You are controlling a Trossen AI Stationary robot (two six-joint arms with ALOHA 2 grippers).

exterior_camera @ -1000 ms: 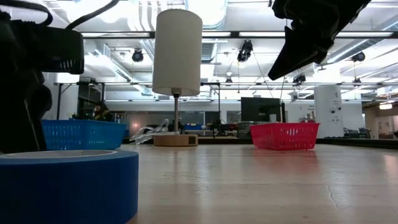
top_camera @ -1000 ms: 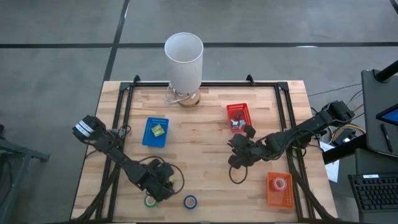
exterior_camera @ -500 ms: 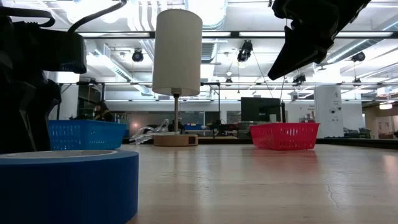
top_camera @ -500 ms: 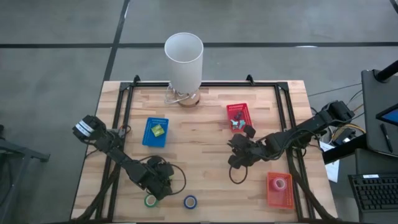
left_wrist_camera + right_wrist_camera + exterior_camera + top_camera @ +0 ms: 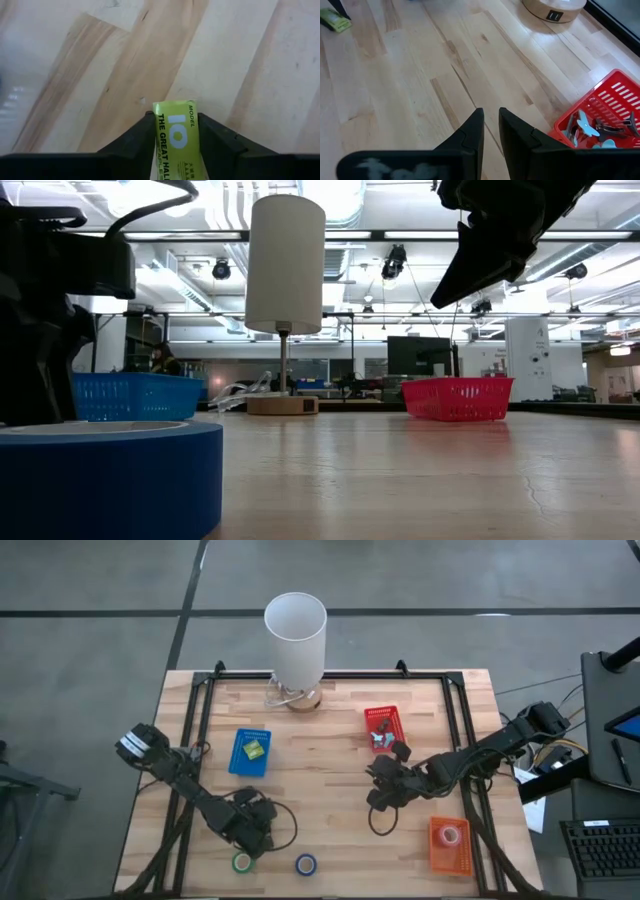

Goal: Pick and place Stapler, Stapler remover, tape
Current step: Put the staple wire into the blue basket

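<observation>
The left gripper [image 5: 173, 131] has lifted slightly from the table, its fingers clamped on a yellow-green staple box [image 5: 175, 135]. The green tape [image 5: 241, 862] lies just beside it. The right gripper [image 5: 490, 131], nearly closed, probably waits empty.

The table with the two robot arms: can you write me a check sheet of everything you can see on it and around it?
Surface: wooden table, no spills seen.
Job's things: green tape and blue tape near the front edge; pink tape in the orange basket; yellow-green box in the blue basket; blue-handled tools in the red basket.
Clutter: white lamp at the back.
Grippers: left gripper shut on a yellow-green staple box; right gripper empty, fingers nearly together, above mid-table.
Cables: black loops beside both arms.
Surroundings: desk and keyboard right of the table.
</observation>
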